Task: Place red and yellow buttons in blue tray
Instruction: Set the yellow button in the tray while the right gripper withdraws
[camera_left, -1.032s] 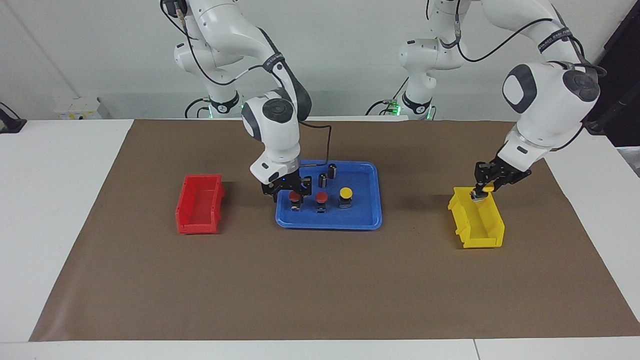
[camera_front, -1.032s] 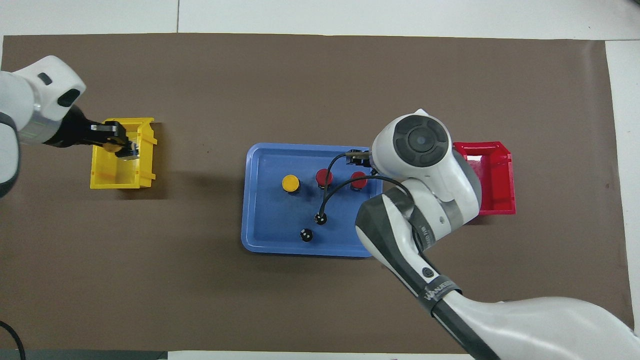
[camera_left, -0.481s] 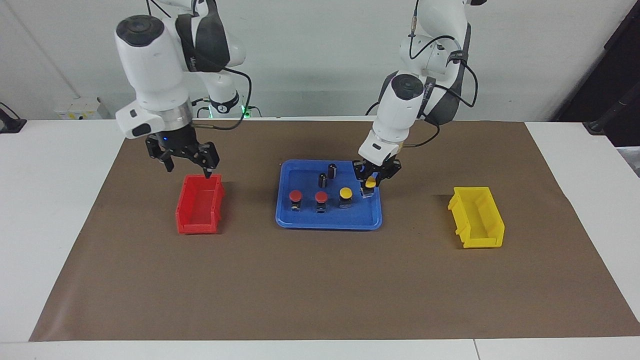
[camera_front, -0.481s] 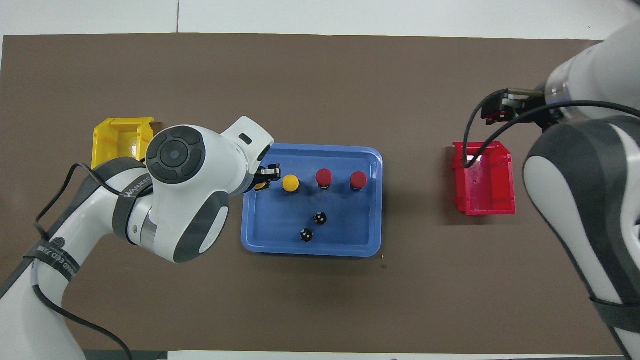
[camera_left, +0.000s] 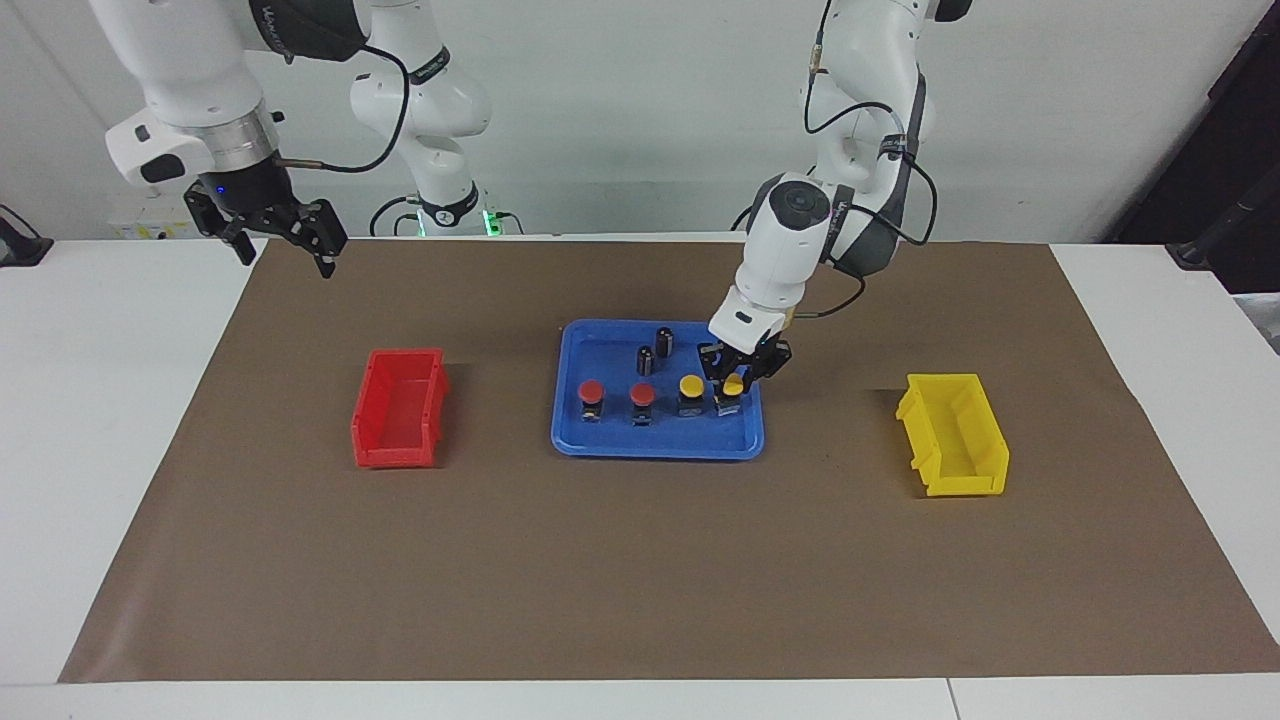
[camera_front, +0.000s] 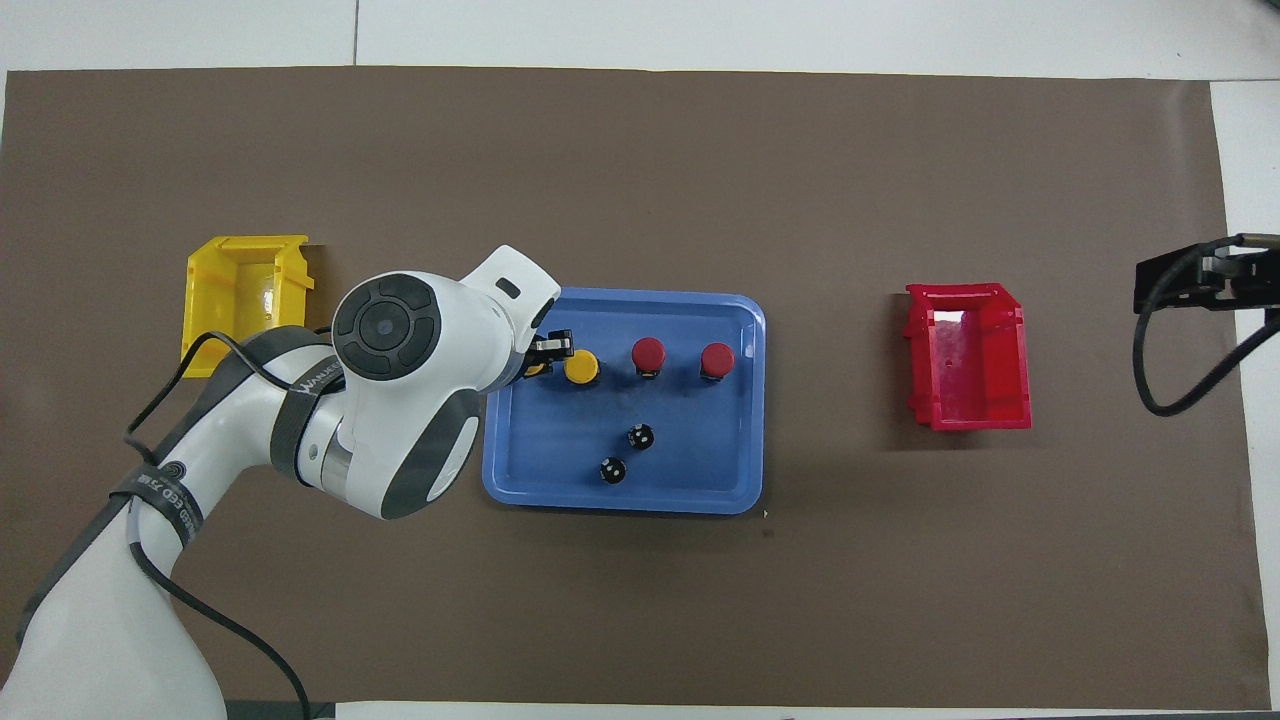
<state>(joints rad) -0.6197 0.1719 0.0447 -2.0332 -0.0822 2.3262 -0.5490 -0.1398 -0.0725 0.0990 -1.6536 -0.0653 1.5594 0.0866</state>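
Note:
The blue tray (camera_left: 655, 452) lies mid-table and also shows in the overhead view (camera_front: 620, 296). In it stand two red buttons (camera_left: 592, 392) (camera_left: 642, 395) and a yellow button (camera_left: 691, 385) in a row. My left gripper (camera_left: 735, 378) is down in the tray at the row's end toward the left arm, shut on a second yellow button (camera_left: 733, 384) whose base sits at the tray floor. From overhead the left gripper (camera_front: 545, 358) and wrist hide most of that button. My right gripper (camera_left: 288, 258) is open and empty, raised high over the mat's edge at the right arm's end.
Two capless dark cylinders (camera_left: 664, 340) (camera_left: 645, 358) stand in the tray, nearer to the robots than the buttons. A red bin (camera_left: 398, 405) stands toward the right arm's end, a yellow bin (camera_left: 955, 435) toward the left arm's end. Both look empty.
My left gripper carried the yellow button from the yellow bin and lowered it into the tray beside the other yellow button. My right gripper left the tray, rose and drew back past the red bin.

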